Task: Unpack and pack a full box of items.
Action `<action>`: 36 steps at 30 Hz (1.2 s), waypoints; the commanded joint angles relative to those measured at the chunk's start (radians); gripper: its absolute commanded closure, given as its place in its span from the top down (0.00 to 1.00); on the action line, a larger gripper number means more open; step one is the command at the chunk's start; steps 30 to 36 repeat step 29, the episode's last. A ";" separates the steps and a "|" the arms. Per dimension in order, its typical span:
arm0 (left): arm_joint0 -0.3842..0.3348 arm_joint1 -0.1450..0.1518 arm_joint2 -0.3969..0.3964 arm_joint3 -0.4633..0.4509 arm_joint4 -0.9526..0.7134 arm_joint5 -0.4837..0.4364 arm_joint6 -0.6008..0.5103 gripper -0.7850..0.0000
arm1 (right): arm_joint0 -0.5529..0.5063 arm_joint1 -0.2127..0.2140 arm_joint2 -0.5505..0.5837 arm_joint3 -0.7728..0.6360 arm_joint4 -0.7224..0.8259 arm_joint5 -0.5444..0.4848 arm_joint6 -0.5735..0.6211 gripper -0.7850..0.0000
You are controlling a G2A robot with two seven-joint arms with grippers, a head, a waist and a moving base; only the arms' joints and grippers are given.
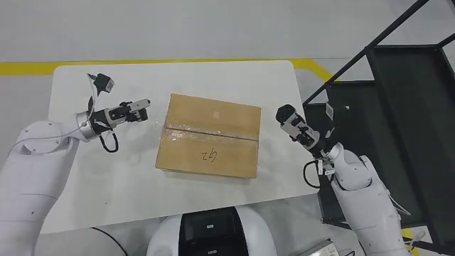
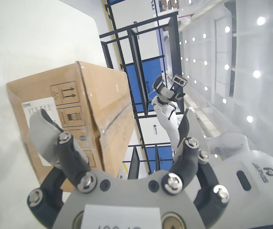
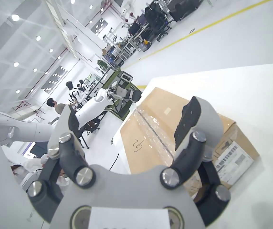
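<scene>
Brown cardboard box (image 1: 210, 135) on my white desk (image 1: 106, 185): left tool (image 1: 140, 108) spread at nine o'clock, right tool (image 1: 285, 113) spread at three.

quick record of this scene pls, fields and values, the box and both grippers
box: cardboard, shut, top seam taped, flat on the middle of the table
table: white
left gripper: jaws open, holding nothing, beside the box's left end, not touching it
right gripper: jaws open, holding nothing, beside the box's right end, not touching it
task state: box not yet opened
</scene>
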 commanded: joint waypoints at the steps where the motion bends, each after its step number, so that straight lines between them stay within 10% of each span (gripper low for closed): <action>1: 0.006 0.003 -0.012 -0.010 -0.010 -0.003 -0.013 1.00 | 0.001 -0.002 0.000 0.008 0.001 -0.025 -0.042 1.00; 36: 0.017 0.002 -0.018 -0.021 0.013 0.005 0.039 1.00 | 0.001 -0.002 0.000 0.008 0.001 -0.025 -0.042 1.00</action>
